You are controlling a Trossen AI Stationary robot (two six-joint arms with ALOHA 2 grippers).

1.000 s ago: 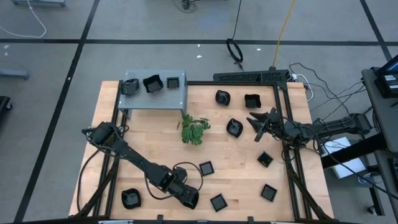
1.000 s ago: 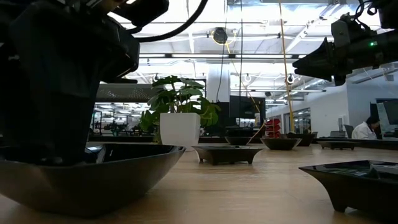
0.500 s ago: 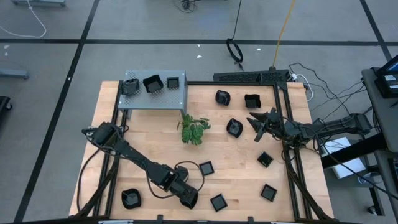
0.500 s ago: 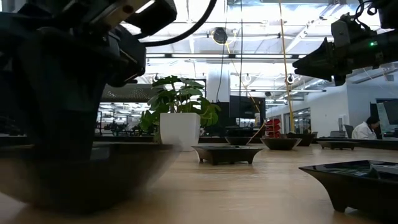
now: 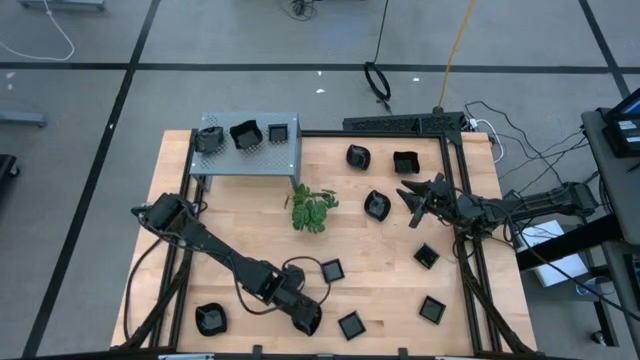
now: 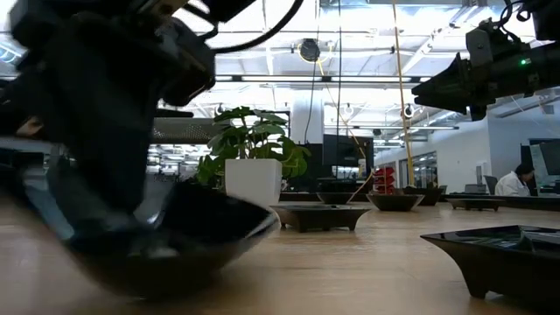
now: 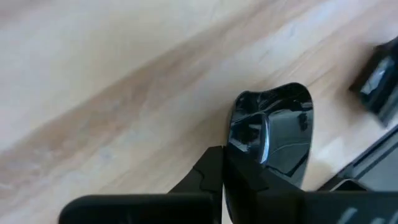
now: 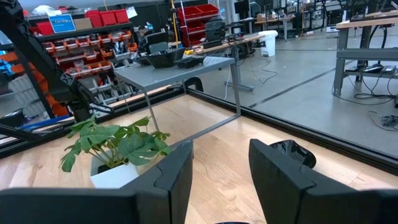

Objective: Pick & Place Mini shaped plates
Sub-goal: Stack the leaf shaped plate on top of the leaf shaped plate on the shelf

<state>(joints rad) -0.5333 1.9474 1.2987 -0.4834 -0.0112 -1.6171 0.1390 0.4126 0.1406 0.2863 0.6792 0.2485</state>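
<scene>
The left gripper (image 5: 308,322), near the table's front edge, is clamped on a mini plate (image 7: 273,140) (blurred in the low view); the right gripper (image 5: 408,196) hovers, fingers apart. No legible writing.

Two dark, matte, jointed arms are seen over the table.
A looped black cable is carried along the left arm (image 5: 215,250); blocky, angular black fingers (image 8: 283,171) are shown on the right gripper (image 8: 221,168); a small green light is lit on the right arm (image 6: 490,66).
</scene>
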